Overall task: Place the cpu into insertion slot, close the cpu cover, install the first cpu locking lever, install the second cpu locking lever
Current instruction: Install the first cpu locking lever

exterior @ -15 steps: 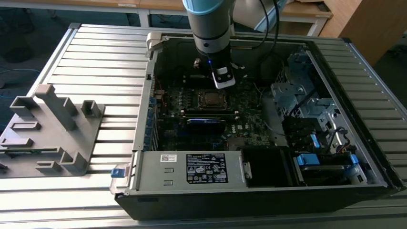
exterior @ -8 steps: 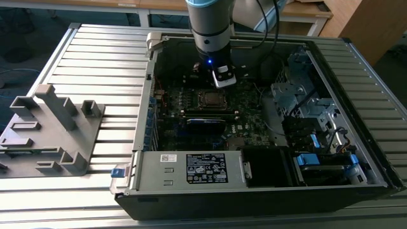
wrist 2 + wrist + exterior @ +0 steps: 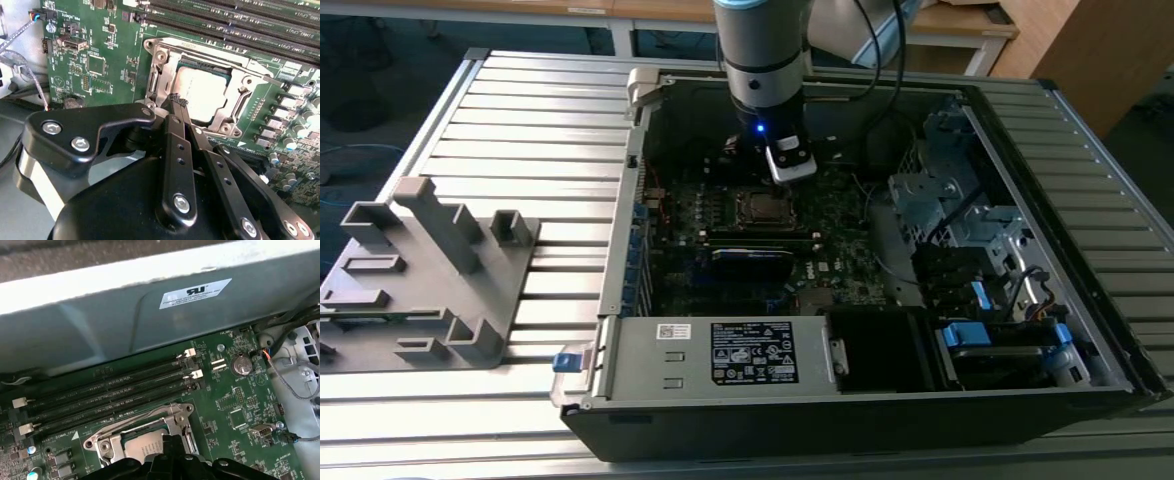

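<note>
The gripper [image 3: 176,102] hangs low over the socket [image 3: 762,206] in the middle of the green motherboard [image 3: 100,45], its fingers [image 3: 175,131] pinched narrow, tips together right at the socket's metal edge, with nothing visibly between them. And the chip [image 3: 202,92] is in: its dull silver top lies flat inside the socket, seen in the second wrist view. So step one looks done. The cover [image 3: 227,70], that shiny frame with the square window, appears to lie down around the chip, so I judge it closed, or very nearly. The locking levers are harder to call; thin metal runs along the socket's sides, but whether either one is latched I cannot tell, and the fingertips sit right where a lever would be worked. The first wrist view shows the memory slots [image 3: 110,395] just beside the socket and a coin battery [image 3: 242,365] toward the board's corner.

Round about: the open computer case [image 3: 761,415] lies on a ribbed metal surface [image 3: 520,130], a grey plastic fixture [image 3: 420,270] rests near that surface's edge at the exterior view's left, and wooden furniture [image 3: 1081,50] stands behind.
</note>
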### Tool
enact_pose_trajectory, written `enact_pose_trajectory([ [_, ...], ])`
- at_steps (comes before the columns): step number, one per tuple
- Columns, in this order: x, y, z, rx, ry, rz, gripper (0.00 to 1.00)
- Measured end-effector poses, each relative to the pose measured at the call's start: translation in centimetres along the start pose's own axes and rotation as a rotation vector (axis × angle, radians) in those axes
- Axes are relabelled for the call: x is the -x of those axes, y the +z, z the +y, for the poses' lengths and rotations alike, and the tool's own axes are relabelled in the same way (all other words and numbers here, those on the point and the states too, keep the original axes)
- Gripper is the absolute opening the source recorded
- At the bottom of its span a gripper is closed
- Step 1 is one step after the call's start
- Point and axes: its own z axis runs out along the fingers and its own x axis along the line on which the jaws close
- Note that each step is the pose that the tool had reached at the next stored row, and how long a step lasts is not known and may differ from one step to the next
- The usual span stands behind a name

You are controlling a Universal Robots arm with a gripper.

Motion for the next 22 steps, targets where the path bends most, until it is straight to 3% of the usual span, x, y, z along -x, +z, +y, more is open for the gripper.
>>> enact_pose_trajectory([
  [1,0.00,0.01,0.01,-0.0009,0.000,0.0028,0.11],
  [2,0.00,0.02,0.01,-0.0036,0.001,0.0110,0.11],
  [3,0.01,0.03,0.01,-0.0086,0.002,0.0247,0.11],
  [8,0.07,0.13,0.02,-0.0396,0.008,0.1105,0.11],
  [9,0.07,0.12,0.02,-0.0423,0.008,0.1175,0.11],
  [17,0.17,0.16,0.04,-0.0413,0.007,0.1192,0.11],
  [22,0.29,0.28,0.08,-0.0357,-0.042,0.1247,0.11],
])
